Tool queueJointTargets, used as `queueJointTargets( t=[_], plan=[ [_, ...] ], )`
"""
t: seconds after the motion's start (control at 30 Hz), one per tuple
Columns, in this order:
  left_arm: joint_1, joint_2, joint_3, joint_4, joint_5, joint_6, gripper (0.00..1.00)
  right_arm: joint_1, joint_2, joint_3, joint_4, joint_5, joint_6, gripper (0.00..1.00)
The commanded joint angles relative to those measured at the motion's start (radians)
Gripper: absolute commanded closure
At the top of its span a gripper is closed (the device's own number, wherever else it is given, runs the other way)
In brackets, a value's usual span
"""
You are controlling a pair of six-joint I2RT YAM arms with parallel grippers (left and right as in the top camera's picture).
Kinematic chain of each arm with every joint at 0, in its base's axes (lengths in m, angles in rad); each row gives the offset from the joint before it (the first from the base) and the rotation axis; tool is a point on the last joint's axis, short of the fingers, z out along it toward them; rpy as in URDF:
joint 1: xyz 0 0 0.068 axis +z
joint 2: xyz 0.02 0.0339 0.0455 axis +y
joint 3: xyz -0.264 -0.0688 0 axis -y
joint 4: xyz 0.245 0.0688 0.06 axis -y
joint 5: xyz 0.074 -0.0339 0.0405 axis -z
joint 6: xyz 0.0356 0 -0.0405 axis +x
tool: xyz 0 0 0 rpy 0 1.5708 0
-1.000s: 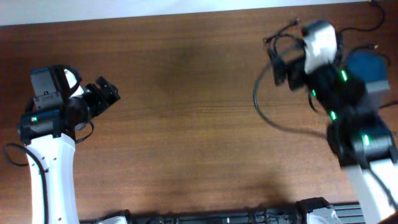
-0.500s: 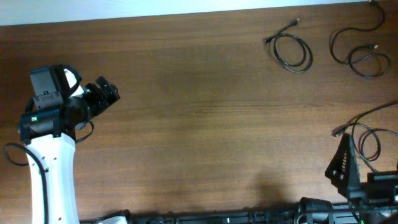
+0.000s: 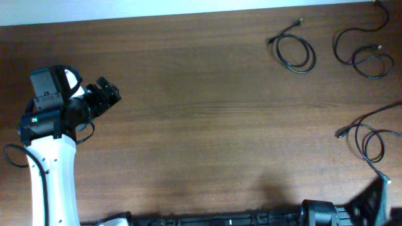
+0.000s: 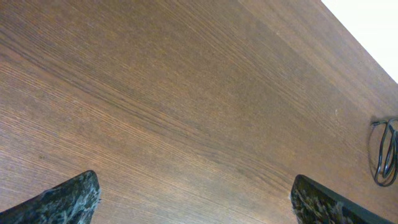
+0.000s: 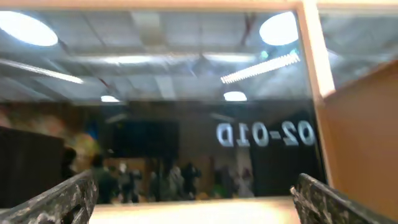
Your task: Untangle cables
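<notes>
Three thin black cables lie apart on the right of the brown table [image 3: 207, 107]. One coiled cable [image 3: 295, 51] is at the back. A second cable [image 3: 364, 53] loops in the far right corner. A third cable [image 3: 369, 137] lies near the right edge. My left gripper [image 3: 105, 94] is open and empty at the far left, far from the cables; its wrist view [image 4: 196, 193] shows bare wood and one coil [image 4: 382, 152] at the right edge. My right gripper [image 3: 375, 199] is high at the front right corner, open and empty, pointing up at the room [image 5: 196, 193].
A thick black wire [image 3: 16, 157] loops beside the left arm's base. The robot's dark base frame [image 3: 251, 220] runs along the front edge. A pale wall strip [image 3: 157, 7] borders the table's back edge.
My right arm has pulled back from the back right corner to the front right corner. The cables now lie uncovered and separate. The left arm has not moved.
</notes>
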Motion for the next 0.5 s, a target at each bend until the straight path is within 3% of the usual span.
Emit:
queueJointTargets(
  t=[0.0,0.1,0.27,0.47],
  plan=[
    [0.003,-0.010,0.014,0.000,-0.007,0.006,0.01,0.006,0.006,-0.184,-0.089,0.076,0.013,0.02],
    [0.003,-0.010,0.014,0.000,-0.007,0.006,0.01,0.006,0.006,-0.502,-0.061,0.076,0.014,0.02],
    [0.003,-0.010,0.014,0.000,-0.007,0.006,0.01,0.006,0.006,-0.828,0.161,0.076,0.044,0.01],
    [0.003,-0.010,0.014,0.000,-0.007,0.006,0.01,0.006,0.008,-0.883,0.082,0.077,0.043,0.02]
  ],
)
